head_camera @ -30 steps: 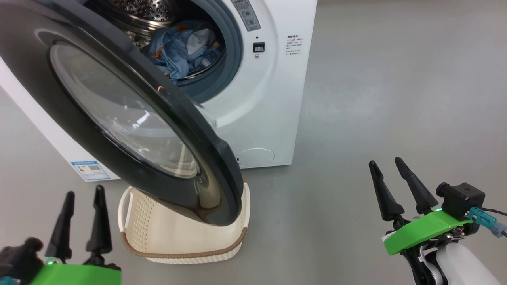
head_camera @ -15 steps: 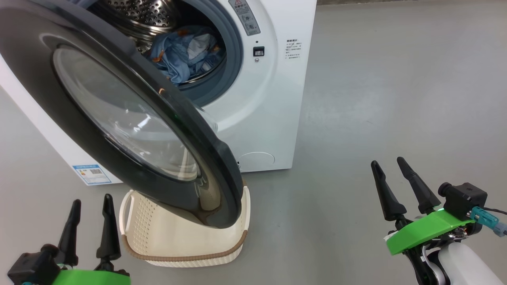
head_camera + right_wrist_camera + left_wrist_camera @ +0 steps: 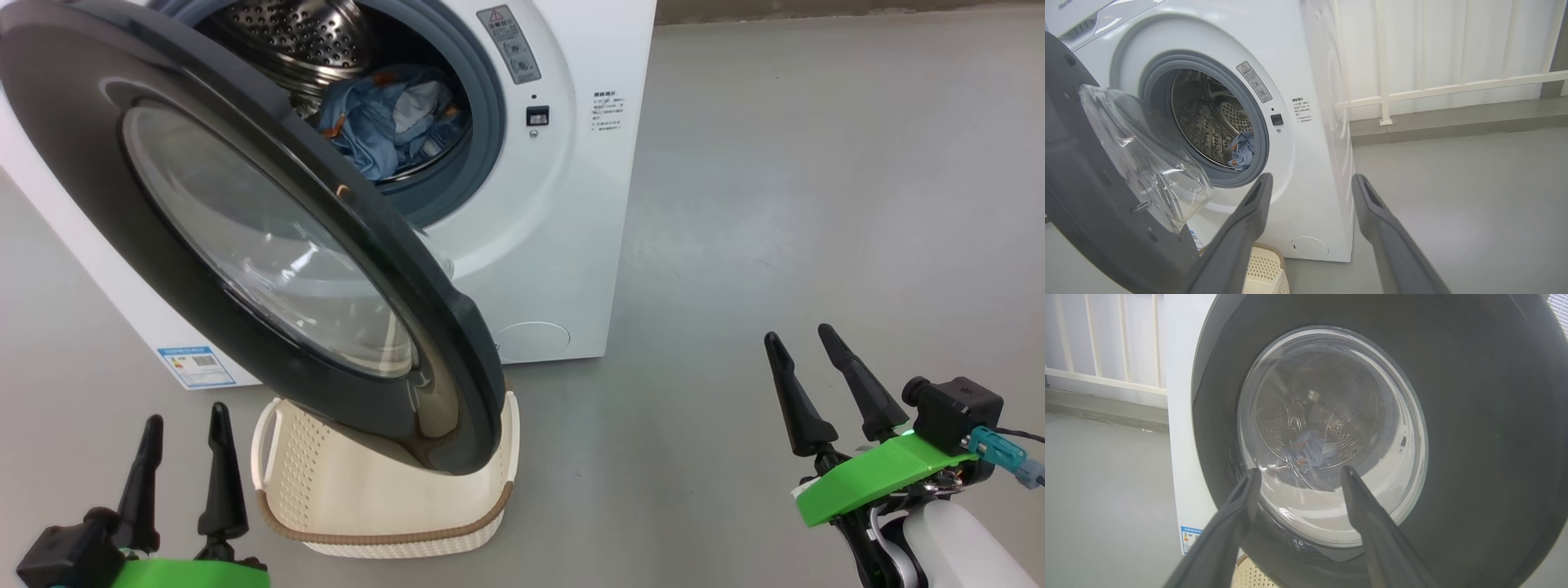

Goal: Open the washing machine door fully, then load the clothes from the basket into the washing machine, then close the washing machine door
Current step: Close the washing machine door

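Head view: the washing machine door stands part-swung out from the washing machine, its glossy outer face turned to the robot's left and its lower edge hanging over the basket on the floor. The left pincer and the right pincer sit low, fingers pointing up – both spread wide, gripping nothing. The clothes lie bunched in the drum.

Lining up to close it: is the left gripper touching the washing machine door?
Apart. Head view: grey floor shows between the left gripper and the washing machine door.
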Controlling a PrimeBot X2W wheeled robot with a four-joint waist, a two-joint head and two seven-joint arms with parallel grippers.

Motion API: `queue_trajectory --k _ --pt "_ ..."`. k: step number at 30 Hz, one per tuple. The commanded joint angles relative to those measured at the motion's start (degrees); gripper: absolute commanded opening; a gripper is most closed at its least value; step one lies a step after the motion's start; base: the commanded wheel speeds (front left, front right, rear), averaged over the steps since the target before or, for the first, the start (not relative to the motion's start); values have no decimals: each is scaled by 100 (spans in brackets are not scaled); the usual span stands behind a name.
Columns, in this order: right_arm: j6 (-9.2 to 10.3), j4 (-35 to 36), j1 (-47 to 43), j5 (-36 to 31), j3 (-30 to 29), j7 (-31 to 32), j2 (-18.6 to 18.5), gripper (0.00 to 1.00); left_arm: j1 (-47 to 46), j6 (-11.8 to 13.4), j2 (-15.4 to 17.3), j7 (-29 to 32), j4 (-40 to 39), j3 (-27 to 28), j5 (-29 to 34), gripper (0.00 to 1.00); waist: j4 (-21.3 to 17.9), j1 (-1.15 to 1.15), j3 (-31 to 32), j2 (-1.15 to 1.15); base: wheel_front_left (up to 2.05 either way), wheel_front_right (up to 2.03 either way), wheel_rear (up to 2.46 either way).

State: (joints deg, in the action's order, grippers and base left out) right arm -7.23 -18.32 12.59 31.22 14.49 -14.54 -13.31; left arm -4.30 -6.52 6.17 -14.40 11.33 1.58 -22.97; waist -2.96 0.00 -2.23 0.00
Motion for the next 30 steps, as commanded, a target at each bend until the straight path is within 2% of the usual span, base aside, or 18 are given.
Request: queue_trajectory --k 1,16,17,18,19,20,21,30 --pt "-25 134 117 -72 82 -46 -68 100 6 -29 66 -59 -101 202 63 100 5 0 11 0 0 0 0" --pt "-25 171 100 -80 73 -46 -65 100 5 -66 -2 -60 -95 246 142 100 37 0 5 0 0 0 0" --pt "-25 174 101 -80 72 -46 -66 86 5 -67 -7 -60 -97 249 144 100 43 0 2 0 0 0 0" --pt "-25 178 104 -81 74 -46 -67 60 5 -69 -10 -60 -99 250 147 100 50 0 1 0 0 0 0" --pt "-25 184 108 -83 75 -46 -69 38 5 -71 -14 -60 -100 251 150 100 60 0 -1 0 0 0 0" --pt "-25 192 110 -85 74 -46 -69 24 5 -73 -16 -60 -101 250 154 100 73 0 -4 0 0 0 0" --pt "-25 203 112 -85 81 -46 -68 2 1 -74 -20 -60 -104 249 156 100 90 0 -10 0 0 0 0" --pt "-25 411 276 -98 132 -46 -117 0 -49 -85 -61 -60 -118 170 188 100 497 0 -72 0 0 0 0"
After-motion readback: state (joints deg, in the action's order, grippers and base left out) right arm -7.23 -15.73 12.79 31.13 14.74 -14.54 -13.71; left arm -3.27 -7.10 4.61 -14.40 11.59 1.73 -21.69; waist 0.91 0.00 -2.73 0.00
